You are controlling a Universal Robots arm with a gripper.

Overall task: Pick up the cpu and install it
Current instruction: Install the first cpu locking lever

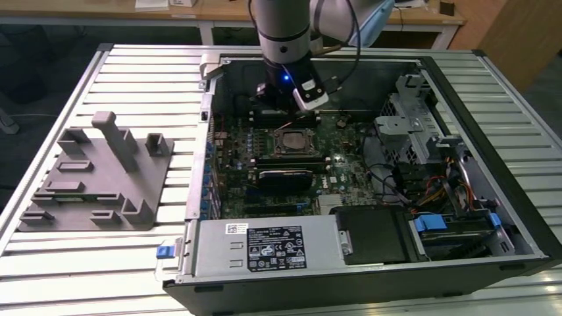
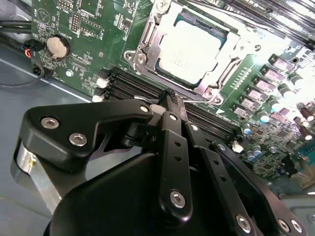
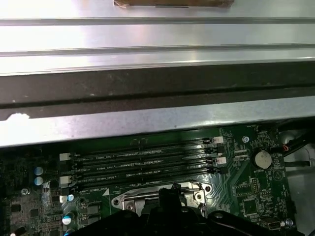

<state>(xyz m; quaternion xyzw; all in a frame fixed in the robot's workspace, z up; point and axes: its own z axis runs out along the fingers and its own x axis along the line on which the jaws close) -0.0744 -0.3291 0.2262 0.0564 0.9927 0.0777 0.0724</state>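
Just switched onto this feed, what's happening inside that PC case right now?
The arm's gripper is down inside the open computer case, over the motherboard next to the memory slots. The cpu already sits in its socket, inside the metal retention frame. In the second wrist view the gripper's fingers are closed together with nothing between them, just short of the socket. The grey fixture stands on the table at the exterior view's left.
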